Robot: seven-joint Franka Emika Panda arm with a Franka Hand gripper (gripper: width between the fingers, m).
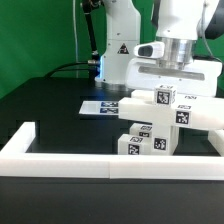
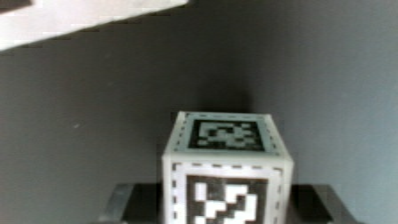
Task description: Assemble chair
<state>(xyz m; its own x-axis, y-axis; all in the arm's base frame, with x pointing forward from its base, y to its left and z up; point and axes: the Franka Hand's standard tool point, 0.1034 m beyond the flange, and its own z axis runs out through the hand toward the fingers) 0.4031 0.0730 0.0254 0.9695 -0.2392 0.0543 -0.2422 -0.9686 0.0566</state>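
Observation:
Several white chair parts with black-and-white tags stand clustered at the exterior view's right, by the front wall: a large slab (image 1: 190, 117) and lower blocks (image 1: 140, 140). My gripper (image 1: 166, 88) comes down from above onto a small tagged white block (image 1: 165, 98) close to the table top. In the wrist view this block (image 2: 228, 150) stands upright between my dark fingers (image 2: 139, 200), which press against both of its sides. My gripper (image 2: 226, 205) is shut on it. I cannot tell whether the block rests on the table.
A long white border wall (image 1: 70, 160) runs along the table's front and up the exterior view's left side. The marker board (image 1: 100, 105) lies flat behind the parts. The robot's base (image 1: 118, 50) stands at the back. The table is black.

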